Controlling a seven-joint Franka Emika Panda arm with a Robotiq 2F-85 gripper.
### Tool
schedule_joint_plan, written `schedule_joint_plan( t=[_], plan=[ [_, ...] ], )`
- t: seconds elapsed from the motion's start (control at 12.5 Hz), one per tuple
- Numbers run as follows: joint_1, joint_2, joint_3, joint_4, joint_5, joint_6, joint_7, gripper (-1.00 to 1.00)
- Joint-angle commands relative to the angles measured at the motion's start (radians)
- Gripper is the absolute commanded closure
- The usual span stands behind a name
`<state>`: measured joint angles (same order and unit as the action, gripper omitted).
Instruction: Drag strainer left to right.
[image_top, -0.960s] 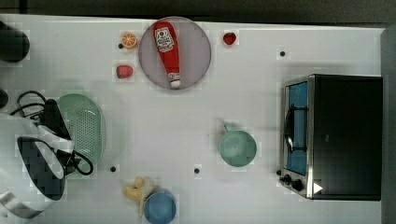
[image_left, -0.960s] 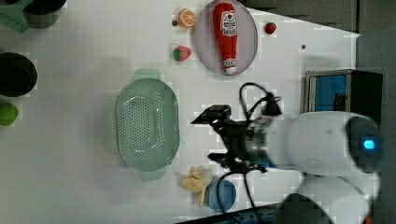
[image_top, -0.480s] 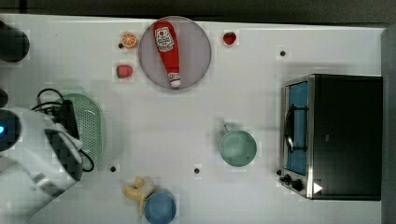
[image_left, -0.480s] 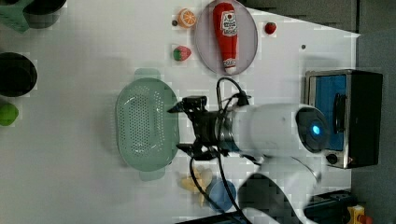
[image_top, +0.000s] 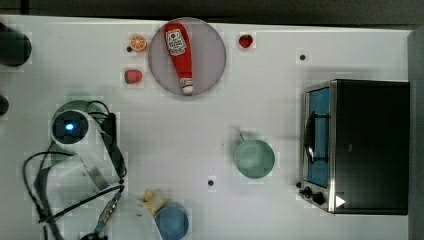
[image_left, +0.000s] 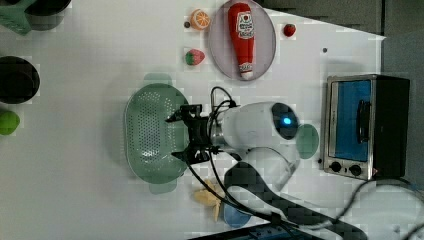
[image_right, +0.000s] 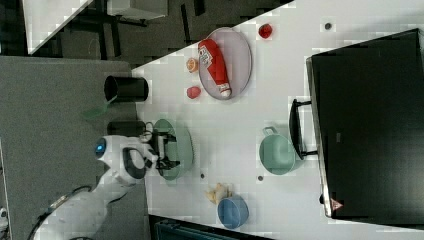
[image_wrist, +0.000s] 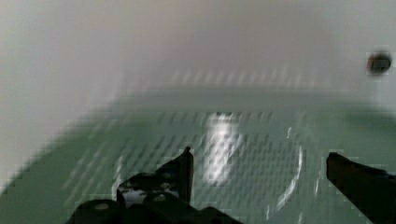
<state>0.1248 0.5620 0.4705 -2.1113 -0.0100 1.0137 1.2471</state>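
Pincer (image_left: 179, 136) above strainer (image_left: 147, 135), bottle (image_left: 242, 37) on plate (image_left: 266, 45).

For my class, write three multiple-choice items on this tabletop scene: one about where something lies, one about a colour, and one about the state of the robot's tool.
1. Where does the ketchup bottle lie?
A. on the round plate
B. inside the toaster oven
C. in the blue bowl

2. What colour is the strainer?
A. red
B. pale mint green
C. black

3. How is the tool?
A. shut on the green cup
B. shut on nothing
C. open, over the strainer

Answers:
1. A, the top view shows the red bottle lying across the plate.
2. B, the left view shows its holed green basin.
3. C, the left view shows both fingers spread apart above the strainer's right side.
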Motion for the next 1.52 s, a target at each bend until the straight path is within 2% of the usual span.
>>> schedule_joint_plan(
  t=[0.08,0.4,0.64,1.04,1.52],
  plan=[
    [0.077,-0.025,-0.064,-0.004,-0.002,0.028,0.043,-1.00],
    [0.207,-0.006,-0.171,0.000,-0.001,0.047,0.071,-1.00],
    [0.245,-0.005,-0.238,-0.002,-0.001,0.045,0.082,-1.00],
    [0.213,-0.018,-0.285,-0.015,-0.001,0.038,0.077,-1.00],
    [0.109,-0.092,-0.304,-0.095,-0.001,0.023,-0.024,-1.00]
  ],
)
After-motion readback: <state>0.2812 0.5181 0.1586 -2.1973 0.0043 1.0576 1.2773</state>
